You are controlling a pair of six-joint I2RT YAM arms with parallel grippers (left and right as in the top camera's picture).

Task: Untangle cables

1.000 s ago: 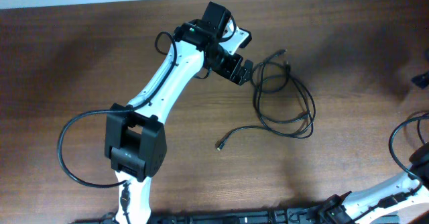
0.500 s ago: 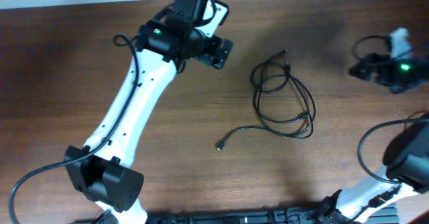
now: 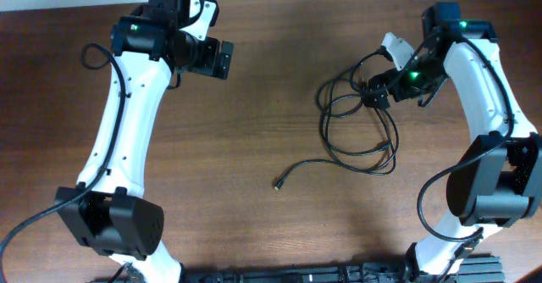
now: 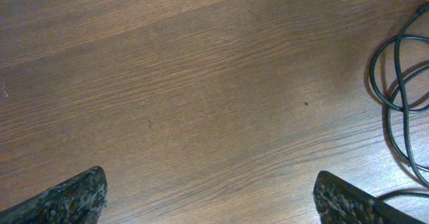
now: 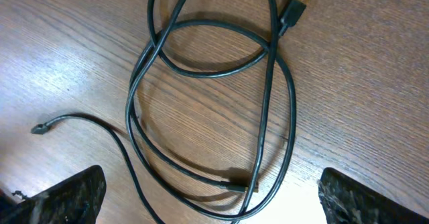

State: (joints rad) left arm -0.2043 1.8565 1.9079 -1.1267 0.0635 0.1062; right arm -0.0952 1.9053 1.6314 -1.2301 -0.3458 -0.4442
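The cables (image 5: 268,83) are seen lying on the table (image 3: 271,113), right of its middle and somewhat nearer the far edge. Several overlapping loops are formed by them, crossing one another at the far end of the bundle. One loose strand is led out toward the middle of the table and is ended by a small plug (image 3: 277,184), which lies apart from the loops. A second plug with a gold-coloured tip (image 5: 298,3) is seen at the top of the right wrist view, resting against a loop.

The left gripper (image 3: 225,60) is held over bare wood near the far edge, left of the middle and well apart from the cables. Its fingers (image 4: 74,197) are spread wide, and nothing is held between them.

The right gripper (image 3: 374,93) is held over the far end of the bundle. Its fingers (image 5: 67,197) are likewise spread wide, with the loops lying flat on the wood between them and nothing gripped. No strand is touched.
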